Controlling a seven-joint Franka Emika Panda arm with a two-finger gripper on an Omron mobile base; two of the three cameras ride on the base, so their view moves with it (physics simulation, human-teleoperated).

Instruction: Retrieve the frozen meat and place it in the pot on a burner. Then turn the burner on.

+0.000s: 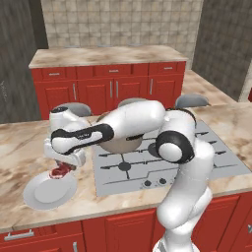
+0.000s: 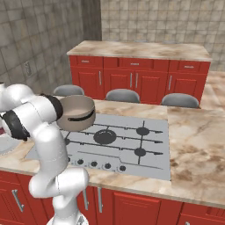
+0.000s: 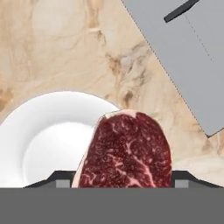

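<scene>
The marble counter stretches wide under the arm, with the grey cooktop set into it off to the claw's right in the left base view. On a rear burner there sits the pot, round, grey-brown, dark handle facing front, well apart from the claw and nothing visible inside it from the right base view. Directly below the claw lies the white plate, bare across most of its face.

And here is the claw itself, hanging just above that plate's far rim, clamped on the frozen meat. In the hand view the red marbled slab fills the space between the two finger tips, its far end jutting out over the plate's edge and the counter beyond.

So, the score: the pick-up looks done, meat in the grip and apparently clear of the plate. Left to play, by my reading: carry it rightward across to the pot, drop it in, then go for one of the knobs along the cooktop's front edge.
</scene>
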